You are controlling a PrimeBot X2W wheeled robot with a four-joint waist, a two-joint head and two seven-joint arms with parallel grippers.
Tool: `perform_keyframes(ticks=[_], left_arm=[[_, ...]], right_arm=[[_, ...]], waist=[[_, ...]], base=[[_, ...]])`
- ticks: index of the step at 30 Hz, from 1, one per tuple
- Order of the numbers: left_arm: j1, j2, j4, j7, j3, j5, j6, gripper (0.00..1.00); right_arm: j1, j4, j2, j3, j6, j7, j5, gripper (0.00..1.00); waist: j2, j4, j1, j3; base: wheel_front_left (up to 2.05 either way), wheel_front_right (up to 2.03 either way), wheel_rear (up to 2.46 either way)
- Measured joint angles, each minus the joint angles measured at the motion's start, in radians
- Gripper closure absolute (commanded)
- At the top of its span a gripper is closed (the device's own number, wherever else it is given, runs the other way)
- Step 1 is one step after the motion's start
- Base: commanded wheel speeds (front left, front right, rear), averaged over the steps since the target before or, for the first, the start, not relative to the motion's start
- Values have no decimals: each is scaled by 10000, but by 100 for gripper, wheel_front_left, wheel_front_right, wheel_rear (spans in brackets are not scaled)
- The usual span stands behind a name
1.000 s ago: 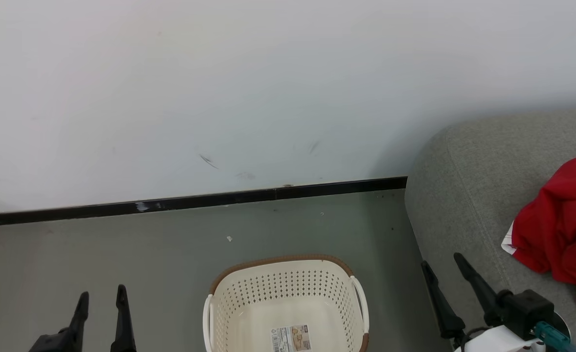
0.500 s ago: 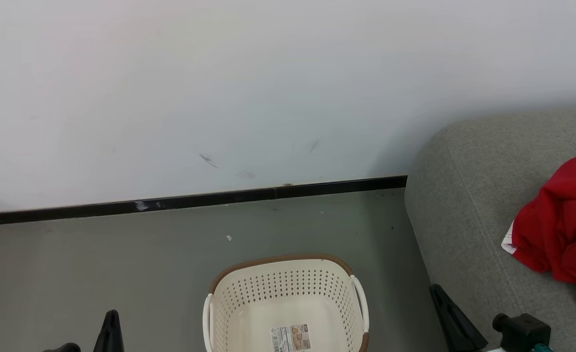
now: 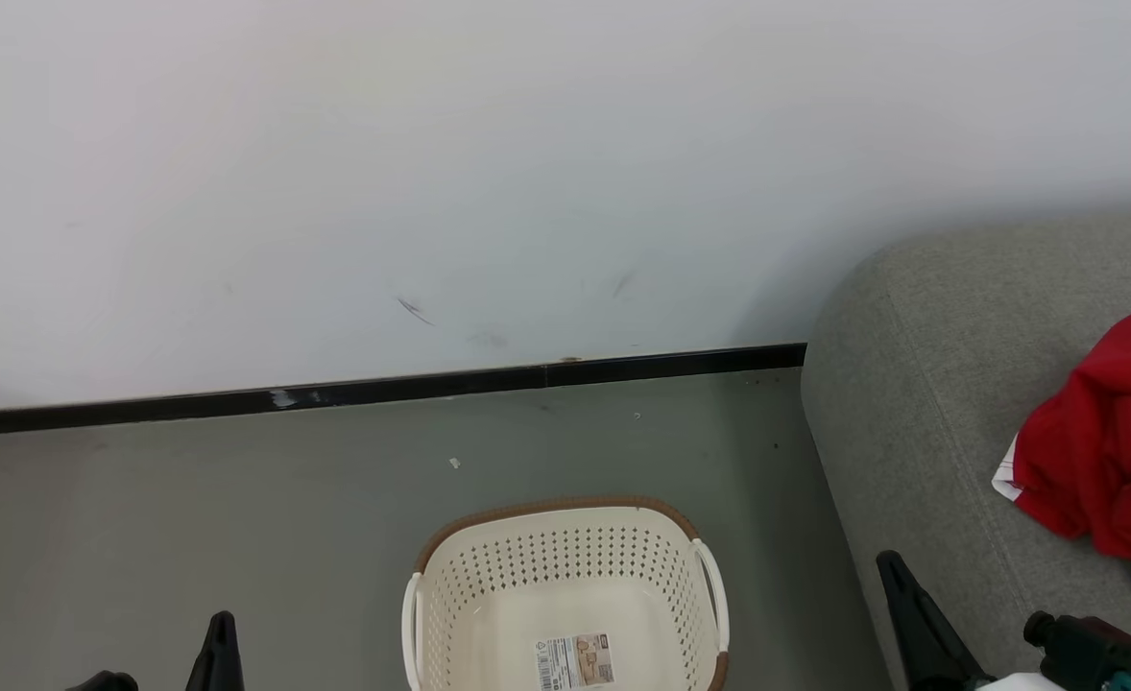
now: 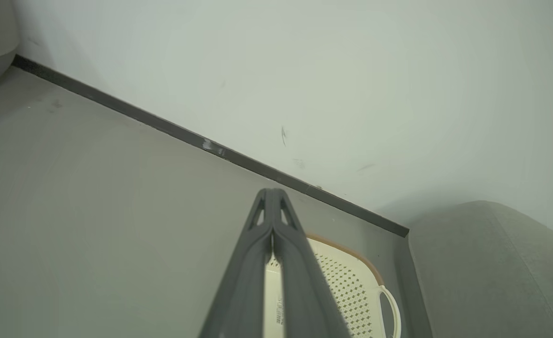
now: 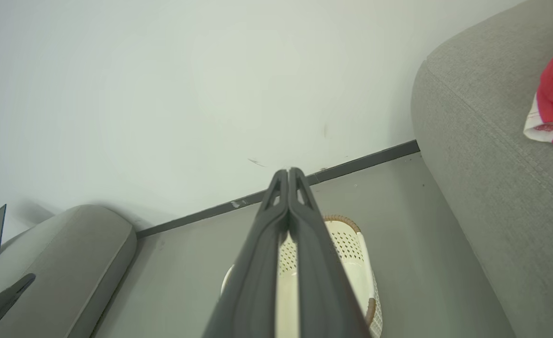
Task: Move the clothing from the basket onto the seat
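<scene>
I judge the job done: the basket (image 3: pixel 546 557) looks bare, with the clothing (image 3: pixel 1103 461) on the seat (image 3: pixel 911 403), in from its corner. My left gripper (image 4: pixel 272 206) and right gripper (image 5: pixel 288 180) are pinched closed, empty; I'd only park them.

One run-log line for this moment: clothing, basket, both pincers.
clothing: on seat | basket: visible part bare | left pincer: shut, holding nothing | right pincer: shut, holding nothing
</scene>
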Motion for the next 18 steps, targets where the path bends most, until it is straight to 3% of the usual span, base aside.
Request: perform_keyframes(ticks=[7,18], left_arm=[[-136,-56,0,284,159,-775,-196,100],[-258,-128,19,617,387,-1900,-489,100]], right_arm=[[-186,167,-100,-81,0,268,1175,100],[-404,451,-290,-221,0,566,2855,100]], waist=[[0,35,37,-25],[0,76,47,-41]], base=[[0,0,0],[0,0,0]])
